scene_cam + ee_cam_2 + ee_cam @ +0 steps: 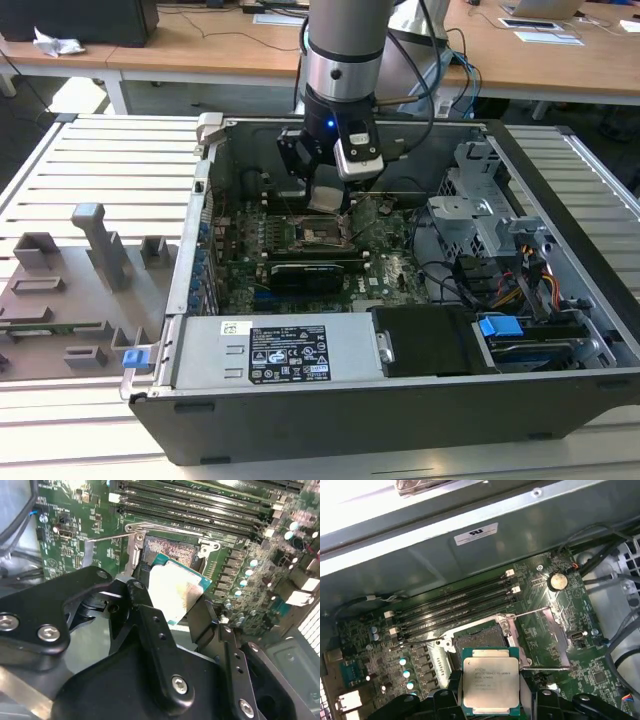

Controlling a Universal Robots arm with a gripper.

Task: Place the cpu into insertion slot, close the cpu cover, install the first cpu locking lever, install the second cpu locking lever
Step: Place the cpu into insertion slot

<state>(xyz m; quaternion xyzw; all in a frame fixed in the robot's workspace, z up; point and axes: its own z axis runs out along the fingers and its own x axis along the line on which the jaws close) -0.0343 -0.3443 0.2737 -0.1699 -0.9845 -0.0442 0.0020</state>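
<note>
The claw (490, 696) clenched the cpu (490, 677) by opposite edges, holding it just above the open insertion slot (476, 641).

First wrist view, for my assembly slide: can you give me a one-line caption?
Gripper holding the cpu close to the open insertion slot on the green motherboard.

An open computer case (400, 425) is set on a slatted table (110, 160). The arm is lowered into it, and the hand (327, 205) is held just above the insertion slot (322, 236), with the cpu (326, 195) gripped between its fingers. A grey parts holder (60, 300) is laid beside the case, on the exterior view's left.
</note>
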